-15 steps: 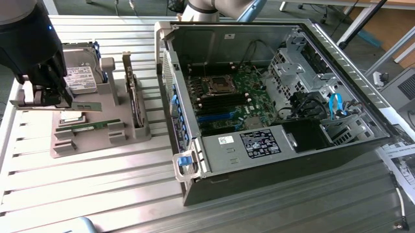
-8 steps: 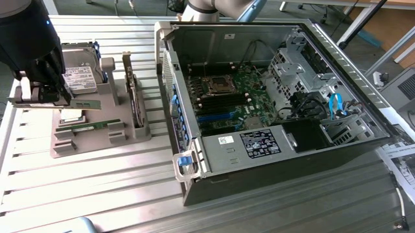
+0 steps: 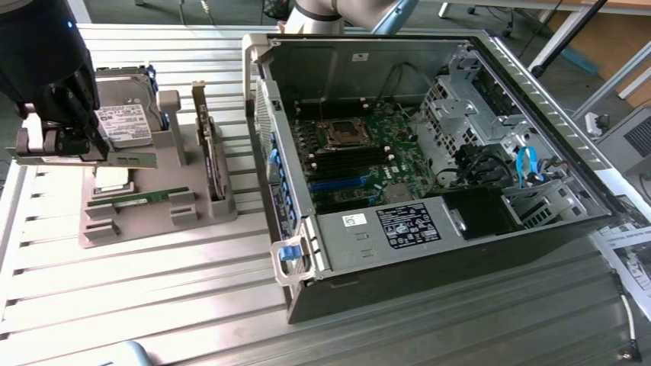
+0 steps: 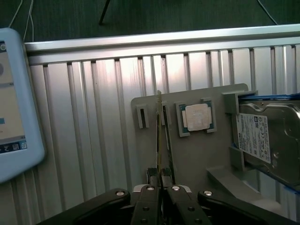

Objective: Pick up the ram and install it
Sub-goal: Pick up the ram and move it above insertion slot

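My gripper [image 3: 73, 149] hangs over the grey parts holder [image 3: 152, 225] at the exterior view's left. It is shut on the ram [image 3: 127, 159], a thin green stick held level above the holder. In the wrist view the ram [image 4: 159, 136] shows edge-on, running straight out from between the closed fingertips of the gripper [image 4: 159, 180]. A second green stick [image 3: 137, 199] lies in the holder's front slots below. The open computer case [image 3: 305, 267] lies on its side at the exterior view's right, its motherboard memory slots [image 3: 351, 164] exposed.
The holder also carries a hard drive [image 3: 127, 114], a square silver processor chip [image 4: 197, 117] and an upright wider card [image 3: 209, 152]. A light-blue-framed screen [image 4: 14, 93] lies on the ribbed metal table [image 3: 152, 305]. Papers [image 3: 630, 255] sit at the exterior view's right.
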`<state>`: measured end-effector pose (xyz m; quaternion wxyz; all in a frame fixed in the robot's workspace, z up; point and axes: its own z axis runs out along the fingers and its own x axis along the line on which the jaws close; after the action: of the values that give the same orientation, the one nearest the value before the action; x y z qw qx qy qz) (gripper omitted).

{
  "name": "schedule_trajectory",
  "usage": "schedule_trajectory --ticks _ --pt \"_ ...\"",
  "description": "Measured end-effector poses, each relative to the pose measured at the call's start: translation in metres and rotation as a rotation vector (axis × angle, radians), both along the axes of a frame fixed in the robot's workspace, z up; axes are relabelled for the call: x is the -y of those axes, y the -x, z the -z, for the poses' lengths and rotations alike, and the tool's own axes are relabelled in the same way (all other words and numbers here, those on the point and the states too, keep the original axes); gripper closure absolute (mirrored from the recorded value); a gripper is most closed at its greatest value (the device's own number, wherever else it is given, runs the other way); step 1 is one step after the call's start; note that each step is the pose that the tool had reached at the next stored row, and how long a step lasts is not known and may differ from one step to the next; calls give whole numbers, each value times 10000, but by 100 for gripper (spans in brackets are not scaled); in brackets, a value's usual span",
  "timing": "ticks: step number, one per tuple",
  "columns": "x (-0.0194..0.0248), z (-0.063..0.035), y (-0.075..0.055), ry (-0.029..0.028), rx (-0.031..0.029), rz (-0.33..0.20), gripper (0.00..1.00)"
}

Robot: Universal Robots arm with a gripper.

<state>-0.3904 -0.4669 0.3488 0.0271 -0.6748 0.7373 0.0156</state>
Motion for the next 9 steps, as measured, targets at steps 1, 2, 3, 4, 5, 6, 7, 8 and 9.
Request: schedule_trajectory --ticks 1,2,3,4,5,6,7,8,9 --pt "0 -8 0 0 0 0 87" --pt "0 -17 0 0 0 0 87" --pt "0 -24 0 0 0 0 87" --pt "0 -34 0 1 0 1 87" --pt "0 -43 0 1 -1 1 87" --pt "0 -52 0 1 0 1 87" --pt "0 -60 0 1 0 1 87" --pt "0 -70 0 2 -1 0 87" --pt "0 -77 0 1 -1 0 87"
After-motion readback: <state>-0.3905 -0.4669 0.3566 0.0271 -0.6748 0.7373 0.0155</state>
